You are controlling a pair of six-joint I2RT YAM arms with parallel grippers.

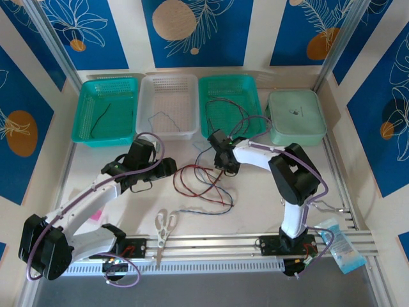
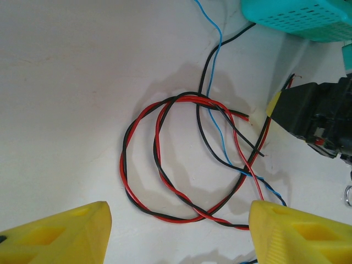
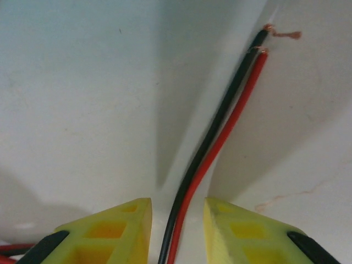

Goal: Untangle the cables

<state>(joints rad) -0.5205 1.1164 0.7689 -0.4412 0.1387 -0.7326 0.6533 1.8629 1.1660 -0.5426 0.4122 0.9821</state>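
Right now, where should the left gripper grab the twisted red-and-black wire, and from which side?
Probably the outer curve of the twisted red-and-black wire, leftmost in the left wrist view, with the left gripper coming straight down. There it lies flat and alone on the table; farther right the blue wire and loose ends cross it and could get pinched too.

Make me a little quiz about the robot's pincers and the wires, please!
1. True or false: the left pincer is gripping a wire.
2. Which wires run between the right pincer's fingers? A the red and black wires, B a blue one, C a green one.
3. Which cutting tool lies on the table near the left arm's base?
Key: 1 false; 2 A; 3 scissors.
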